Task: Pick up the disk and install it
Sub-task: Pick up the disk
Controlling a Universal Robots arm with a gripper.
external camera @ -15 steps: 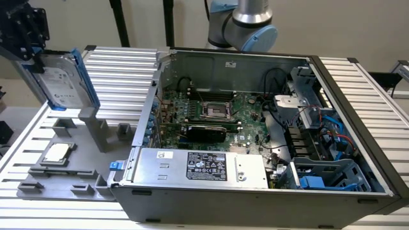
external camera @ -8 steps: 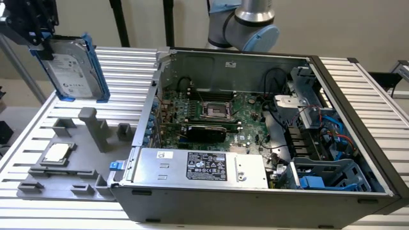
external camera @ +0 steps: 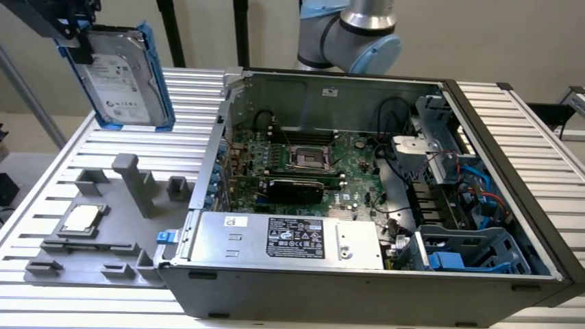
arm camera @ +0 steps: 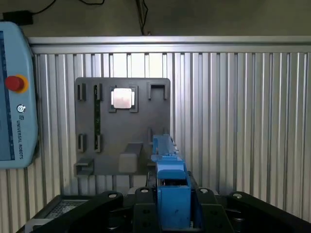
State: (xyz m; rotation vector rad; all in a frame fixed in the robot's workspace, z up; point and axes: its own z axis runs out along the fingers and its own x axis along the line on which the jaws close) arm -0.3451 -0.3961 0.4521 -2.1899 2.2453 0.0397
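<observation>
The black claw (external camera: 81, 38) grips the one silver-grey metal disk in its bright blue plastic carrier (external camera: 123, 72), upright in the air over the ribbed aluminium worktop's (external camera: 192, 103) corner at the exterior view's left, apart from the one open grey computer case (external camera: 366, 288). Gripped near one end, it could swing, slip, or catch the case wall. One square silver chip (external camera: 81, 218) sits in the one grey tray (external camera: 109, 236).

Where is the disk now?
At the exterior view's upper left, the disk hangs in the pincer, over the table, left of the case.
</observation>
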